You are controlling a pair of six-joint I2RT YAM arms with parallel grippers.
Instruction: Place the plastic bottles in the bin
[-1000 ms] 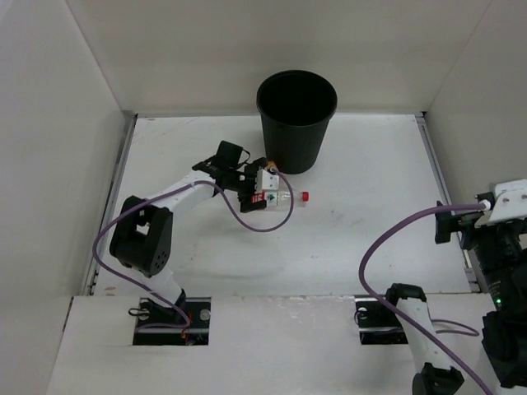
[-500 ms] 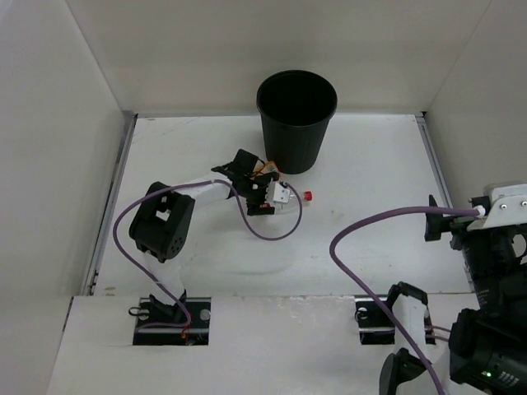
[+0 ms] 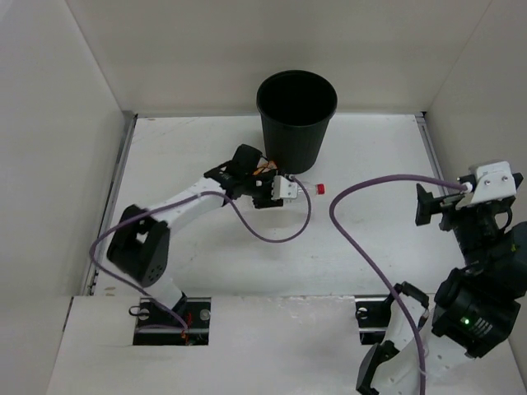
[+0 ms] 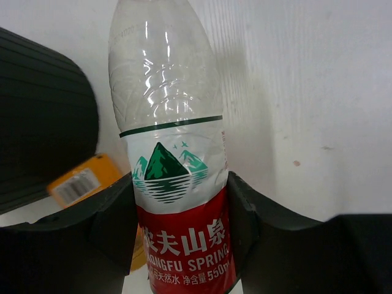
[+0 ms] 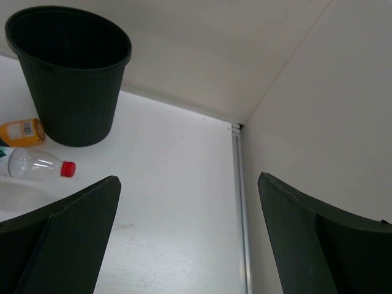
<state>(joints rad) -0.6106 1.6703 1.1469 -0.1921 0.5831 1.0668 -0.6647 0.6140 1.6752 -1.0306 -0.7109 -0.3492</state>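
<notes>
Top external: left claw (image 3: 289, 188) grips red-label bottle (image 3: 310, 188) beside bin (image 3: 295, 145) base.

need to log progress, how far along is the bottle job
Done: nothing confirmed; the bin is too dark inside to read. In hand: left jaws shut on the red-label bottle, beside the bin. Left: that drop, then the orange bottle lying by the bin's base. Right jaws open, empty.

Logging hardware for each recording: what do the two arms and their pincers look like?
Both the left arm and right arm have white links between black joint housings. A purple cable loops along each. Each wrist carries a white block; the left pincer and right pincer have matte black wedge-shaped fingers. A green light glows on the right arm.
</notes>
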